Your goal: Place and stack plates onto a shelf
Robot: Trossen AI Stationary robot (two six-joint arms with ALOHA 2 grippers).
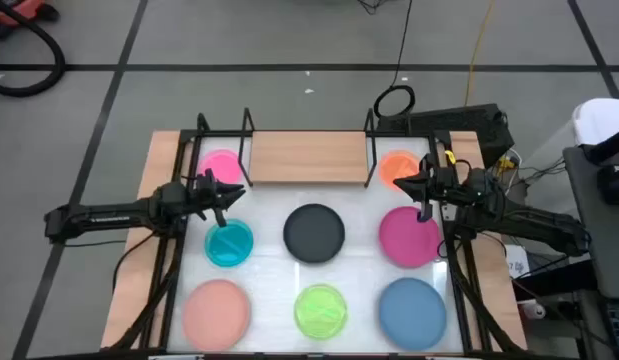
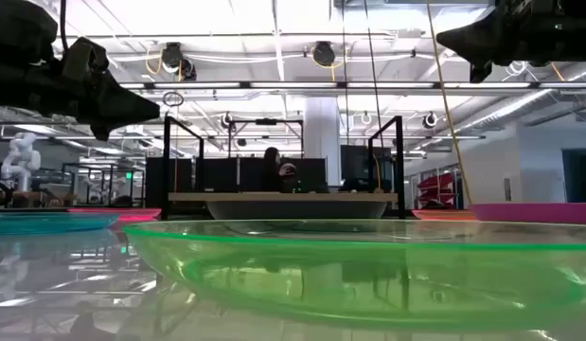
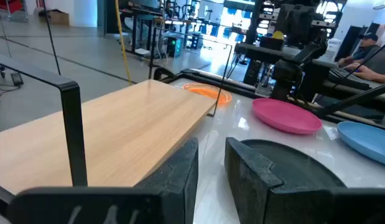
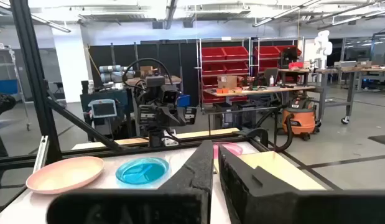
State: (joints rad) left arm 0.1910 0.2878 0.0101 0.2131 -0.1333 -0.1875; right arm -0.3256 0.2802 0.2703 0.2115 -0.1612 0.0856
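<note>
Left gripper [image 1: 226, 193] above table's left side, between pink plate [image 1: 220, 166] and teal plate [image 1: 229, 244], fingers [image 3: 173, 177] slightly apart, holding nothing. Right gripper [image 1: 421, 190] above right side, between orange plate [image 1: 397, 167] and magenta plate [image 1: 409, 236], closed, empty. Shelf [image 1: 307, 157] bare at table's far edge. Black plate [image 1: 314, 232] mid-table; salmon [image 1: 216, 310], lime [image 1: 320, 310], blue [image 1: 412, 312] along near edge.

Two dark fingers [image 3: 173, 180] of the left gripper [image 3: 211, 177] stand slightly apart, holding nothing. Ahead lies the wooden shelf [image 3: 117, 127]; beyond it sit an orange plate [image 3: 206, 91], a magenta plate [image 3: 287, 116] and a blue plate [image 3: 366, 138].
</note>
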